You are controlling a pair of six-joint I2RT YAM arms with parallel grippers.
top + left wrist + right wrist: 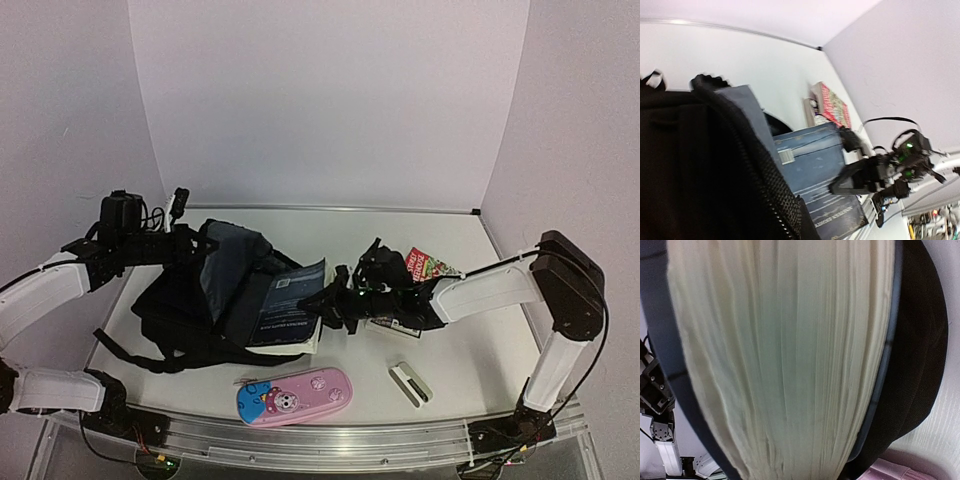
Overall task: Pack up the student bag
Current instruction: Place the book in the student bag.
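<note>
The student bag (170, 320) lies at the table's left, black, with its mouth facing right. My left gripper (192, 242) is at the bag's upper rim, shut on the fabric; in the left wrist view the black cloth and zipper edge (765, 185) fill the left side and hide the fingers. A thick blue book (290, 305) sticks halfway out of the bag's mouth. My right gripper (335, 298) is shut on the book's outer edge, with one finger lying across the blue cover (815, 170). In the right wrist view the book's cream page edge (785, 360) fills the frame.
A pink-and-blue pencil case (293, 396) lies near the front edge. A small white-and-dark item (411, 383) sits to its right. A red-covered booklet (425, 266) lies behind the right arm. White walls close in the back and sides.
</note>
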